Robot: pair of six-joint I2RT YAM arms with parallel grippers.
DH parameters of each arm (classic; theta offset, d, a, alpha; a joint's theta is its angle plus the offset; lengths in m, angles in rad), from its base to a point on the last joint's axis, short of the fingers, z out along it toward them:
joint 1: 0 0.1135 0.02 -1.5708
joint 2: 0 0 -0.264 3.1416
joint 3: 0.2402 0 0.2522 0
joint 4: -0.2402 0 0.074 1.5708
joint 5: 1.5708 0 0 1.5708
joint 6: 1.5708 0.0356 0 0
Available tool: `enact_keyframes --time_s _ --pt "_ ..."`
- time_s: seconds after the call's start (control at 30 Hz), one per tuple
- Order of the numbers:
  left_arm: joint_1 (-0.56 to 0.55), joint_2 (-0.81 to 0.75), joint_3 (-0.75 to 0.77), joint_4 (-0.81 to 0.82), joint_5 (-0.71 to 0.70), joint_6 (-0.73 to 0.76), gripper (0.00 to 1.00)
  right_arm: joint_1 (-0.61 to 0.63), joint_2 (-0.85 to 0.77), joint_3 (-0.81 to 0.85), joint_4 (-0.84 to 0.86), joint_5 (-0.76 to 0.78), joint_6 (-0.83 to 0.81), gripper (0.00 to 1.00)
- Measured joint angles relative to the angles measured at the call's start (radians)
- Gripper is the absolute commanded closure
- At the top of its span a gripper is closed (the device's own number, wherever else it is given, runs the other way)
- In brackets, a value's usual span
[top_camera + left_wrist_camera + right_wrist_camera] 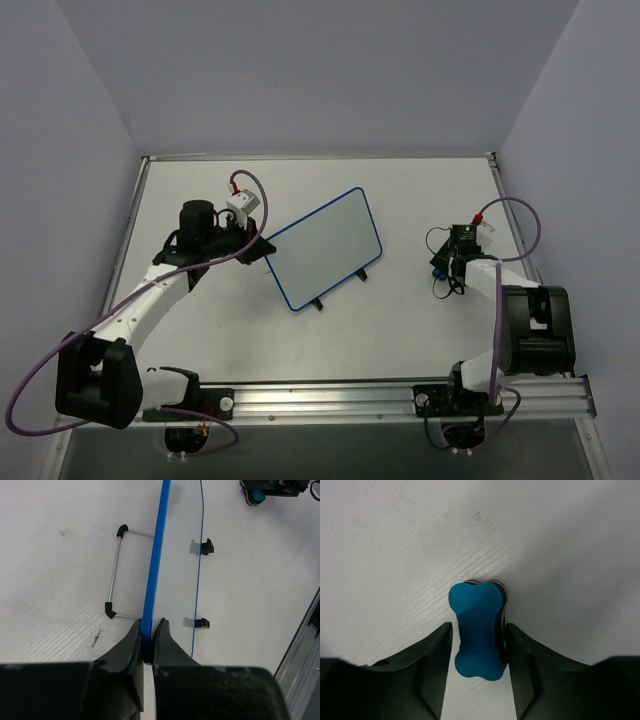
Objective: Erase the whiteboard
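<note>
left wrist: thin blue-rimmed whiteboard point(181, 555) between matte black fingers point(126, 651)

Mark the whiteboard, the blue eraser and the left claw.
whiteboard point(325, 248): top external view, centre of its white face.
blue eraser point(476, 630): right wrist view, middle of its blue top.
left claw point(149, 628): left wrist view, midway between its fingertips.

OVERHEAD AND UP CLOSE: Your top camera looks down from above and behind the arms point(150, 295), taking in the whole table point(420, 320) from well back. Your left wrist camera sits low behind the left gripper point(149, 625), sighting along the whiteboard point(180, 555) edge toward the table's right side. Your right wrist camera faces steeply down, close over the eraser point(477, 630). Top and left wrist views share the whiteboard; both wrist views catch the eraser.
</note>
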Motion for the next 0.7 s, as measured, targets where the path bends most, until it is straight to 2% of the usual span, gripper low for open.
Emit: enact_keyframes --time_s 0.03,0.07,0.17,0.23,0.43,0.53,0.7 --pt "-0.002 0.0 0.0 0.0 -0.005 0.0 0.9 0.0 0.003 0.0 0.005 0.001 -0.003 0.47" --pt "-0.002 0.0 0.0 0.0 -0.011 0.0 0.9 0.0 0.008 0.0 0.006 0.0 -0.004 0.39" --pt "-0.003 0.001 0.0 0.0 -0.02 0.001 0.85 0.0 0.009 0.0 0.016 0.0 -0.003 0.3" --pt "-0.004 0.001 -0.001 0.0 -0.032 0.005 0.83 0.0 0.007 0.0 0.014 0.0 -0.003 0.29" --pt "-0.003 0.007 -0.013 0.0 -0.148 0.057 0.63 0.0 -0.037 0.0 -0.006 0.0 -0.005 0.27" --pt "-0.001 0.019 -0.02 0.0 -0.228 0.095 0.61 0.0 -0.051 0.0 -0.006 0.0 -0.006 0.27" --pt "-0.002 0.02 -0.023 0.014 -0.294 0.143 0.51 0.0 -0.052 0.0 -0.007 -0.002 -0.007 0.27"
